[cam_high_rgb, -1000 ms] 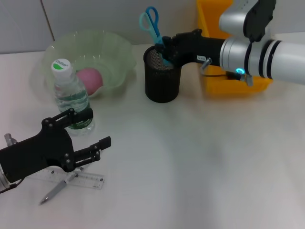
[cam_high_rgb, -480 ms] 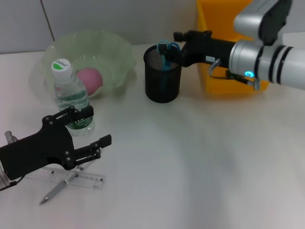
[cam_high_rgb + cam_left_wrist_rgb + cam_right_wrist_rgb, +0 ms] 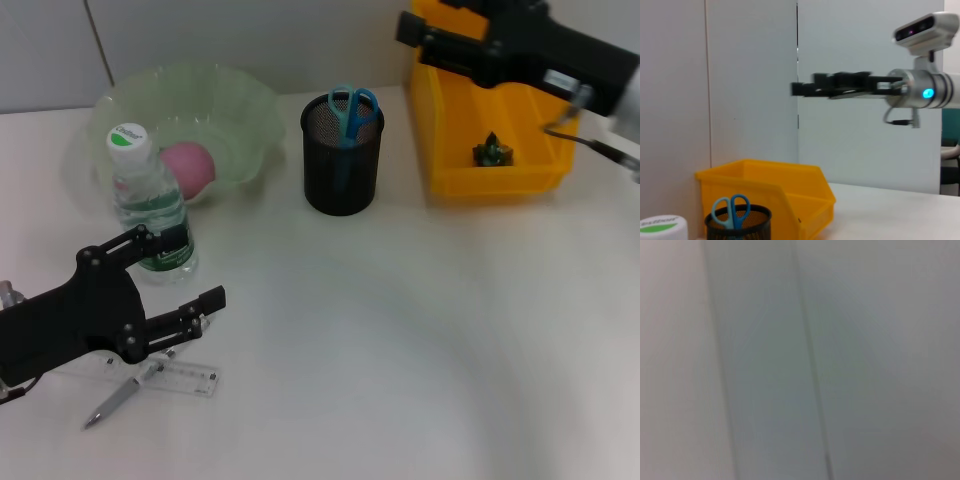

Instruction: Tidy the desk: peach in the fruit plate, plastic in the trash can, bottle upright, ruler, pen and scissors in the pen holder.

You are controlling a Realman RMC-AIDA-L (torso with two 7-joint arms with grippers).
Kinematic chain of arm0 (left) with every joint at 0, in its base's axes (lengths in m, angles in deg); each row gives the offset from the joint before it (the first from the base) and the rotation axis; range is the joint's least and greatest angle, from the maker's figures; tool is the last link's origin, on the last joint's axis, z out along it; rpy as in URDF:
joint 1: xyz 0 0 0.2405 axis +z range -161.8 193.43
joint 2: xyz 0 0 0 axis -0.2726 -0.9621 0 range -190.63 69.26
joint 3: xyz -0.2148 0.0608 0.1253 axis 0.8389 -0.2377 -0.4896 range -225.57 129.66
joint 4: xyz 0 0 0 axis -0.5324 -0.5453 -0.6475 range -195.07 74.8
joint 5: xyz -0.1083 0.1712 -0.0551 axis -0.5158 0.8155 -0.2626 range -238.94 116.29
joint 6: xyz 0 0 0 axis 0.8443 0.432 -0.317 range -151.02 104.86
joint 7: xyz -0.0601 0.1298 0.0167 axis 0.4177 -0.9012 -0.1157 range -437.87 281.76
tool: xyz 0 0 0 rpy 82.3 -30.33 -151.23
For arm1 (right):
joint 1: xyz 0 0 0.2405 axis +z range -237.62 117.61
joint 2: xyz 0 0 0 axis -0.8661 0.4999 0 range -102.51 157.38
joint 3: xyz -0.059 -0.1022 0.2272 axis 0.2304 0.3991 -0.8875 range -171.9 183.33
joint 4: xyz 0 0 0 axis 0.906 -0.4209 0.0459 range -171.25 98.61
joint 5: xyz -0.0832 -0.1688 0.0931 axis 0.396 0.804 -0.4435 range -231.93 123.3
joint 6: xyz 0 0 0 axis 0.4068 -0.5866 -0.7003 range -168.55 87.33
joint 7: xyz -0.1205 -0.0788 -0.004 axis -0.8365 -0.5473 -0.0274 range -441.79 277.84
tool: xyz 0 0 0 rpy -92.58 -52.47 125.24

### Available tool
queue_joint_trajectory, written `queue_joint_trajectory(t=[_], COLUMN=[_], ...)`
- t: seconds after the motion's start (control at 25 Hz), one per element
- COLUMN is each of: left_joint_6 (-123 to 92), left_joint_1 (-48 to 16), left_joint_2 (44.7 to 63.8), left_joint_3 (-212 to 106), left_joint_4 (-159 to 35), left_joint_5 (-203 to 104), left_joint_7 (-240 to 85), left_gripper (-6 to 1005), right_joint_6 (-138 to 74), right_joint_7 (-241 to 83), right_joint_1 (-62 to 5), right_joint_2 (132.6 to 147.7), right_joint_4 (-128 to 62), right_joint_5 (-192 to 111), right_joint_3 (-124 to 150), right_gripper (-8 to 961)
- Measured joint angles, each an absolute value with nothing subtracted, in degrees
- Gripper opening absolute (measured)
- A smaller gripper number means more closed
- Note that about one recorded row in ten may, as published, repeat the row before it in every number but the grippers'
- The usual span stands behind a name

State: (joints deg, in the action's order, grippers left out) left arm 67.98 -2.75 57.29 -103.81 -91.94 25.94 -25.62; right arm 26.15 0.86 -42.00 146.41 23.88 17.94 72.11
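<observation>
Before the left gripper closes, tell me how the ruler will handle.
The ruler lies flat on the desk, so its edge is probably hard to catch. The pen crosses it and may roll away. Clear plastic likely slips; left gripper hovers nearby.

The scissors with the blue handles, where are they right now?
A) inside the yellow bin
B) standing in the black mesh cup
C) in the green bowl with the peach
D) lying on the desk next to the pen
B: the scissors stand in the pen holder, their blue loops poking above its rim.
</observation>
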Motion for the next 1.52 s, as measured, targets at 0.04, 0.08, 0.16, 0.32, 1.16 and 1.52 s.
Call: queue_joint_trajectory(t=[0.04,0.08,0.16,0.32,1.16,1.52], left_joint_6=[68.5,68.5,69.6,67.3,71.8,71.4], left_joint_1=[-2.6,-2.6,-2.1,-1.5,-12.1,-17.9], left_joint_2=[57.27,57.27,57.26,57.6,57.76,57.84], left_joint_3=[-103.8,-103.8,-104.2,-104.5,-114.8,-117.8], left_joint_4=[-92.0,-92.0,-93.1,-98.7,-125.3,-124.2], left_joint_5=[26.0,26.0,26.7,33.5,67.5,75.2], left_joint_7=[-25.5,-25.5,-23.7,-16.5,5.5,6.7], left_gripper=[768,768,767,765,754,749], right_joint_6=[28.1,30.5,34.9,43.2,55.3,55.7], right_joint_7=[1.6,2.3,3.7,5.6,7.6,7.8], right_joint_1=[-43.5,-44.9,-46.9,-48.0,-48.8,-49.0], right_joint_2=[146.4,146.41,146.41,146.04,145.55,146.18], right_joint_4=[25.9,27.5,28.9,27.3,19.7,18.0], right_joint_5=[18.5,19.2,20.3,23.8,36.1,36.1], right_joint_3=[72.0,71.7,70.2,65.2,53.3,53.3], right_gripper=[758,785,838,838,838,838])
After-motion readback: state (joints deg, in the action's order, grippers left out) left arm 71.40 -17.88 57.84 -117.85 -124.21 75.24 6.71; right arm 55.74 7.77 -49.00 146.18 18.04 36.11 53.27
